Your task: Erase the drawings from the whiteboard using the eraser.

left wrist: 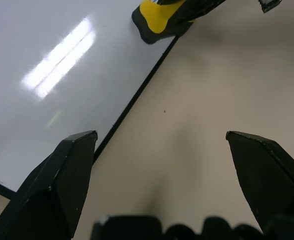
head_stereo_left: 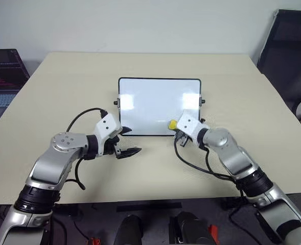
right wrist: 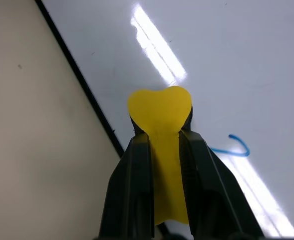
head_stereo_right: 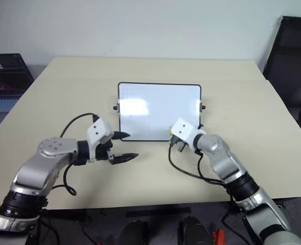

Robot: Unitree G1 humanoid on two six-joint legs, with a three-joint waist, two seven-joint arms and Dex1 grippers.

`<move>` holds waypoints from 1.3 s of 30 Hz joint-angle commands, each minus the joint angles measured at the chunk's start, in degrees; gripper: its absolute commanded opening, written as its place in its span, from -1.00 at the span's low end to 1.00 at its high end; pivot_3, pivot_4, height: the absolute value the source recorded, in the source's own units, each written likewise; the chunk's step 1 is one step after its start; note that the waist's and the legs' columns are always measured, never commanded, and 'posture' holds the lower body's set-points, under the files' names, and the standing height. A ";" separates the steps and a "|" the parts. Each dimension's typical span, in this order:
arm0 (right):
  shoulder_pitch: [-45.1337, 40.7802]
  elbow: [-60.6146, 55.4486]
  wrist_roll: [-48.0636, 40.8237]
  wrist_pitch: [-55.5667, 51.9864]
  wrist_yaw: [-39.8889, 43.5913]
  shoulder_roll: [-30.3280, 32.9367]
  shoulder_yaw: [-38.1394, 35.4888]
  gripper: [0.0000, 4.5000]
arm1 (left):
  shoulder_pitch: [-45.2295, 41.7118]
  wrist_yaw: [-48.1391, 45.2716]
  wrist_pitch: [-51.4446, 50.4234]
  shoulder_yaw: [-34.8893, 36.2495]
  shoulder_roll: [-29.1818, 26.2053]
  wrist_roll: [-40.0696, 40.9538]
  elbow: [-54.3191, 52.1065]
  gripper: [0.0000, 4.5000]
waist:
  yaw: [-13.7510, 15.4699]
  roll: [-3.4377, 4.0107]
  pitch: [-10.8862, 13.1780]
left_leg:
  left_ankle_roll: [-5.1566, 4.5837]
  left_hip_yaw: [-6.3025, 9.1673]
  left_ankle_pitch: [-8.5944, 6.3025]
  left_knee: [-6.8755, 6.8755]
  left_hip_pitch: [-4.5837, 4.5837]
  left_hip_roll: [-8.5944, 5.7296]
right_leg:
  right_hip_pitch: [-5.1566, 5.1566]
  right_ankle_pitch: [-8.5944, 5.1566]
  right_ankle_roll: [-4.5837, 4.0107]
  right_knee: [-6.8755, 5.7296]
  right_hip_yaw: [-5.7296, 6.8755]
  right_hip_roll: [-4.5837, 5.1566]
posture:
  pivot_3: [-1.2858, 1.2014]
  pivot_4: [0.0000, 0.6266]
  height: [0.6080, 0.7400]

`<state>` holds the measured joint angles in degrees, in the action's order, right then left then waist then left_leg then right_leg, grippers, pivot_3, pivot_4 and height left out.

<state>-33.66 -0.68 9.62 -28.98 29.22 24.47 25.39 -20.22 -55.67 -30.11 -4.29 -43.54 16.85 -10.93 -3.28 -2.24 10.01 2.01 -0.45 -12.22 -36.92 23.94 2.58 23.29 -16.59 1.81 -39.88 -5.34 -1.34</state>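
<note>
While most of the whiteboard [head_stereo_left: 159,106] reads clean in the head views, one thin blue stroke [right wrist: 231,146] remains near the eraser [right wrist: 160,112] in the right wrist view, so erasing is judged unfinished; marks elsewhere cannot be ruled out under the glare. Eraser: yellow block, clamped between the two fingers of the right end effector [head_stereo_left: 177,127], sitting over the board's near right corner, just inside the black frame. Contact with the surface cannot be told. Its long axis runs along the fingers, yellow tip pointing mostly left and slightly away from the robot, across the board. Board lies flat mid-bench [head_stereo_left: 78,87], long side across the robot's view. Left end effector [head_stereo_left: 125,141] hangs empty, fingers spread wide, at the board's near left corner.
</note>
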 commanded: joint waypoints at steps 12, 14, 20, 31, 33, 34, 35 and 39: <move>-1.34 5.81 5.96 6.74 -4.73 -2.17 -3.28 -0.84 | -0.70 0.68 -2.65 1.38 -0.32 1.61 -4.66 1.00 | -0.39 0.00 0.00 | -0.13 -0.09 0.10 0.09 -0.07 -0.01 | 0.01 0.07 -0.04 -0.01 -0.11 -0.03 | 0.03 -0.52 1.00; 0.14 4.37 5.63 5.26 -0.90 -1.85 -1.52 -0.84 | -0.80 0.78 -2.99 1.35 -0.28 1.77 -4.96 1.00 | -0.42 -0.02 -0.01 | -0.13 -0.08 0.10 0.09 -0.09 0.00 | 0.00 0.07 -0.04 -0.01 -0.10 -0.03 | 0.03 -0.52 1.00; -2.70 6.14 7.94 7.76 -7.63 -3.44 -5.84 -0.84 | -1.05 0.98 -3.66 1.44 -0.29 2.09 -5.30 1.00 | -0.45 -0.02 -0.01 | -0.13 -0.08 0.11 -0.02 -0.12 0.01 | -0.04 0.13 0.05 -0.04 -0.13 -0.03 | 0.03 -0.52 1.00; -1.03 4.07 7.64 3.25 -0.62 -2.12 -4.04 -0.85 | -1.08 1.06 -4.06 1.03 0.21 2.45 -5.61 1.00 | -0.09 -0.02 -0.01 | -0.20 -0.09 0.16 0.06 -0.09 -0.01 | -0.01 0.16 0.01 0.00 -0.12 0.01 | 0.03 -0.52 1.00; -0.35 2.48 7.51 2.49 0.81 -2.45 -3.57 -0.85 | -1.21 1.17 -4.20 0.91 0.38 2.46 -5.69 1.00 | -0.10 -0.02 -0.01 | -0.20 -0.09 0.15 0.05 -0.10 -0.01 | -0.02 0.16 0.01 0.00 -0.12 0.01 | 0.03 -0.52 1.00; -0.42 1.33 7.45 2.33 0.05 -2.86 -4.62 -0.85 | -1.37 1.24 -4.32 0.85 0.50 2.49 -5.76 1.00 | -0.16 -0.02 -0.01 | -0.20 -0.09 0.16 0.05 -0.10 -0.01 | -0.02 0.16 0.01 0.00 -0.12 0.01 | 0.03 -0.52 1.00; -0.51 0.53 7.43 2.21 -0.61 -3.13 -5.45 -0.85 | -1.46 1.27 -4.40 0.83 0.58 2.51 -5.82 1.00 | -0.19 -0.01 -0.01 | -0.20 -0.10 0.16 0.04 -0.10 -0.01 | -0.02 0.17 0.02 0.00 -0.13 0.01 | 0.03 -0.52 1.00; 0.26 -5.26 5.23 -0.79 -1.81 -3.54 -10.48 -0.85 | -1.65 0.91 -4.41 1.06 0.81 2.86 -5.70 1.00 | -0.07 0.01 0.01 | -0.20 -0.10 0.16 0.03 -0.06 -0.02 | 0.02 0.17 0.03 0.00 -0.13 0.01 | 0.03 -0.52 1.00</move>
<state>-33.02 -0.98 16.34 -28.22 28.20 21.11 18.91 -20.74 -54.55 -34.72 -4.31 -42.78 18.50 -14.98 -3.35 -2.23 10.01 1.82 -0.55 -12.06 -36.87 23.90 2.56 23.32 -16.42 1.84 -39.87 -5.47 -1.32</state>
